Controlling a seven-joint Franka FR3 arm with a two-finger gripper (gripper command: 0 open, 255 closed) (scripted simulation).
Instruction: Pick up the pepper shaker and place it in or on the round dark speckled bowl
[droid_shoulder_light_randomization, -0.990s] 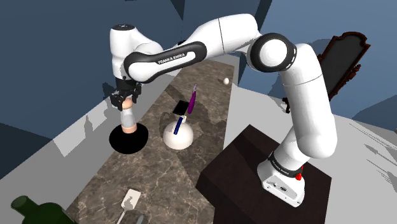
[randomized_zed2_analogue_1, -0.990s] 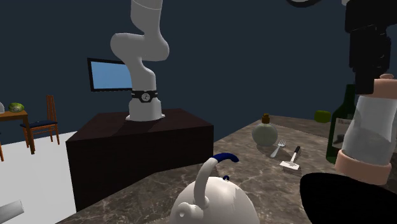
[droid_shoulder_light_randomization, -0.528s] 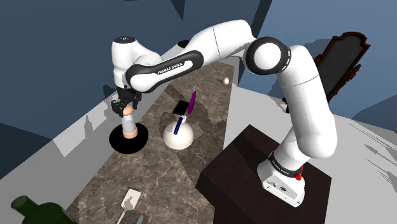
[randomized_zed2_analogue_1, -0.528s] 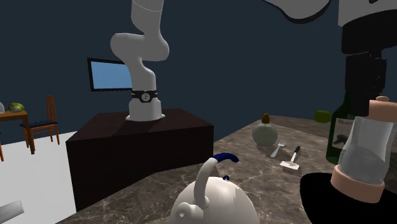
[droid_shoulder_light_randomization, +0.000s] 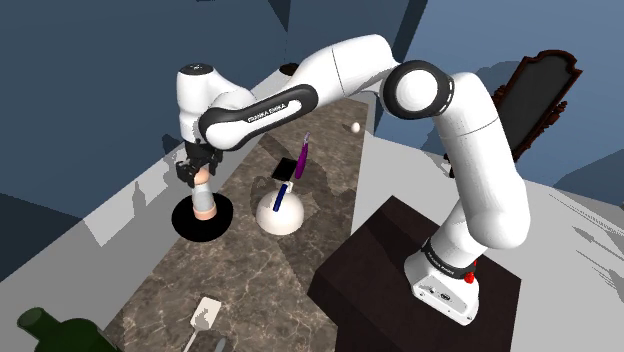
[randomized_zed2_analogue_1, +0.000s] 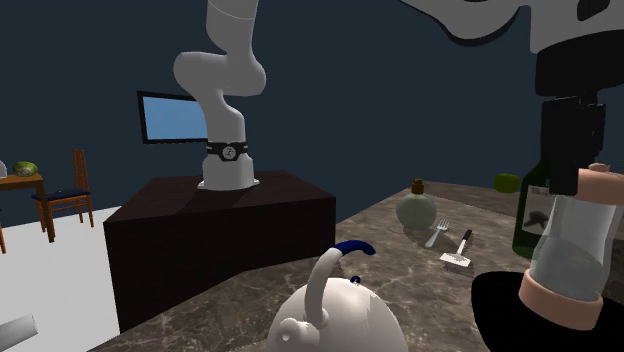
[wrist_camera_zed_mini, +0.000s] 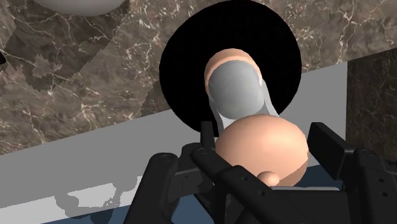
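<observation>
My gripper (wrist_camera_zed_mini: 264, 135) is closed on the peach top cap of the pepper shaker (wrist_camera_zed_mini: 238, 89), a finger on each side. I judge the shaker light and stiff, its clear body smooth and maybe fragile, so the cap is the safer hold. It hangs tilted below the gripper, base over the black bowl (wrist_camera_zed_mini: 184, 70).

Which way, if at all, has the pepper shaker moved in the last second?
Yes. The pepper shaker, in the gripper, has come down toward the black bowl beneath it.
</observation>
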